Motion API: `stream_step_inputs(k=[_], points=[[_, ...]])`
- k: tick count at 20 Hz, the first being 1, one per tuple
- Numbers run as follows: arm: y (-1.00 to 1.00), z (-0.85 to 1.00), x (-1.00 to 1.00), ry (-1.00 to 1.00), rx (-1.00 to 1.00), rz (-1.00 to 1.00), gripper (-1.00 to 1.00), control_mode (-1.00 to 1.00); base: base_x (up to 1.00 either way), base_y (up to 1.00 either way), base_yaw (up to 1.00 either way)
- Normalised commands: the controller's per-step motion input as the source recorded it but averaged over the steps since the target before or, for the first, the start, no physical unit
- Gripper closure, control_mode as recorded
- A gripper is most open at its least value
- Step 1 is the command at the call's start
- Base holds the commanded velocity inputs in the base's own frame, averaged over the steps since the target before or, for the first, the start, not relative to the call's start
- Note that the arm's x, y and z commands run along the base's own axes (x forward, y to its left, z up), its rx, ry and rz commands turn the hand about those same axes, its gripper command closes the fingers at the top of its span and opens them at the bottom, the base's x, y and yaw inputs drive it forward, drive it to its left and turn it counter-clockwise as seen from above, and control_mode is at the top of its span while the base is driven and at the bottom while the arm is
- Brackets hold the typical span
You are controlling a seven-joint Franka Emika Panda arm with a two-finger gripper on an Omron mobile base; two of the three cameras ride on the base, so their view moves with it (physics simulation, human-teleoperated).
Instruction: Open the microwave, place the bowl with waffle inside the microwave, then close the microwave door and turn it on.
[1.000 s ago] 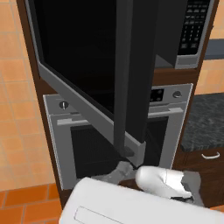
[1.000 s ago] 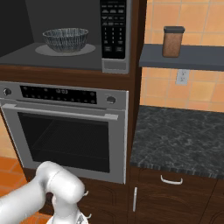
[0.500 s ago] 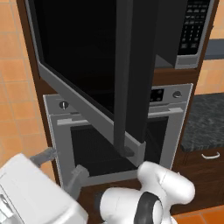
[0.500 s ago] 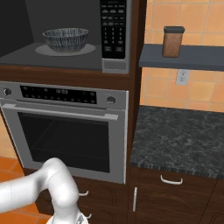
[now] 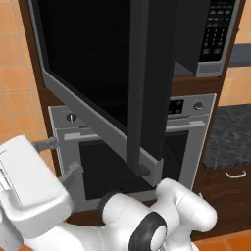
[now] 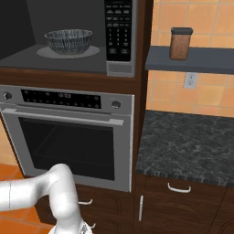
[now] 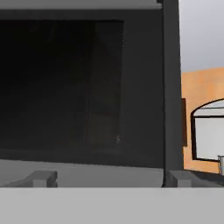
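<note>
Glossy black glass door swung wide; ribbed round bowl sits inside the steel microwave. Tool empty at eight o'clock. Speckled stone surface, orange tiles.

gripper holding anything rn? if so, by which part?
Nothing held. The gripper is open and empty, facing the microwave door, which stands swung open. The bowl with waffle already sits inside the microwave.

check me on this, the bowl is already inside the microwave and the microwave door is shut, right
Not quite. The bowl is inside the microwave, as the right base view shows, but the microwave door isn't shut: the left base view shows it swung wide open, its thick dark edge facing the camera.
</note>
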Motion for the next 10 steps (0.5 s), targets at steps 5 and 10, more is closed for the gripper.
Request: stream_step_inputs(k=[5, 10], points=[[-0.82, 0.30, 0.33, -0.18, 0.23, 0.00, -1.00, -1.00, 0.00, 0.00, 0.00], [-0.67, 0.46, 0.09, -0.20, 0.24, 0.00, -1.00, -1.00, 0.00, 0.00, 0.00]])
